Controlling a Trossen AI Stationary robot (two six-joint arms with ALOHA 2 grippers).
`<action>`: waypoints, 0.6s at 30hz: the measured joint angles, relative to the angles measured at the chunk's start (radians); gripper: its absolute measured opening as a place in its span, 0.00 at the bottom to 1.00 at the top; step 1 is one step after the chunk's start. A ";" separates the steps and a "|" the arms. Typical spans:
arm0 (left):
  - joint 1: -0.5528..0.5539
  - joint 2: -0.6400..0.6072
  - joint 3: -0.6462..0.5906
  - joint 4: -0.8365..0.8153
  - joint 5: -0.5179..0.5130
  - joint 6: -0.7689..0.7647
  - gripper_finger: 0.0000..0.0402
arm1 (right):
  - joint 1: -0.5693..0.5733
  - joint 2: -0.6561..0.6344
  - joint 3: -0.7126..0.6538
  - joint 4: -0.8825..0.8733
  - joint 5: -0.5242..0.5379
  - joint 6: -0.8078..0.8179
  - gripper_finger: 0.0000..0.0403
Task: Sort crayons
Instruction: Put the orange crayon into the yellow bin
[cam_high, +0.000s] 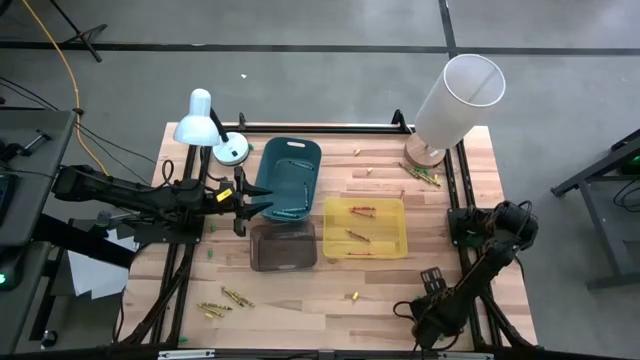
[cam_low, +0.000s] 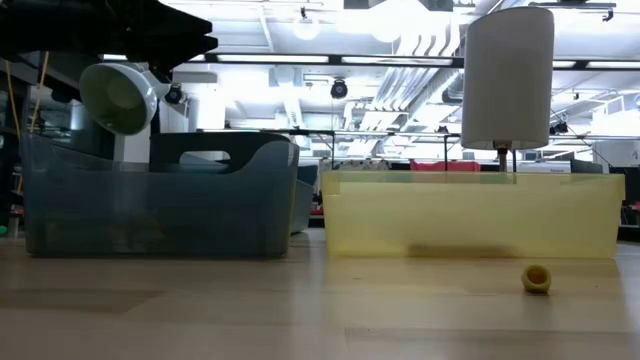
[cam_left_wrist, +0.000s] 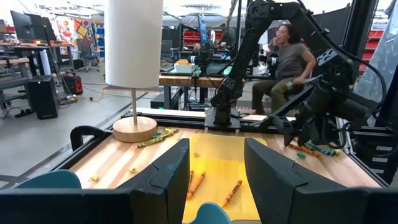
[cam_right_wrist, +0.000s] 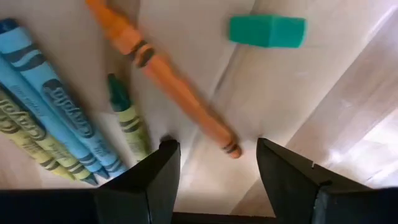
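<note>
Loose crayons lie on the wooden table. In the right wrist view an orange crayon, two blue crayons, a green one and a yellow-green one lie flat under my right gripper. It is open and points steeply down near the table's near right corner; the orange crayon's end lies between its fingertips, untouched. My left gripper is open and level, with nothing in it, above the bins at centre left. Orange crayons lie in the yellow bin.
A teal bin and a clear grey bin stand left of the yellow bin. More crayons lie near the front left and by the tall lamp's base. A desk lamp stands far left. A teal block lies near the right gripper.
</note>
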 joint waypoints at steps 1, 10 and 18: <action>0.000 0.000 0.000 0.000 0.000 0.000 0.35 | -0.005 0.000 0.000 0.001 0.000 -0.014 0.51; 0.000 0.000 0.000 0.000 0.000 0.000 0.35 | -0.033 0.000 -0.002 0.028 -0.008 -0.080 0.50; 0.000 0.000 0.000 0.000 0.000 0.000 0.35 | -0.036 0.000 -0.001 0.048 -0.034 -0.076 0.24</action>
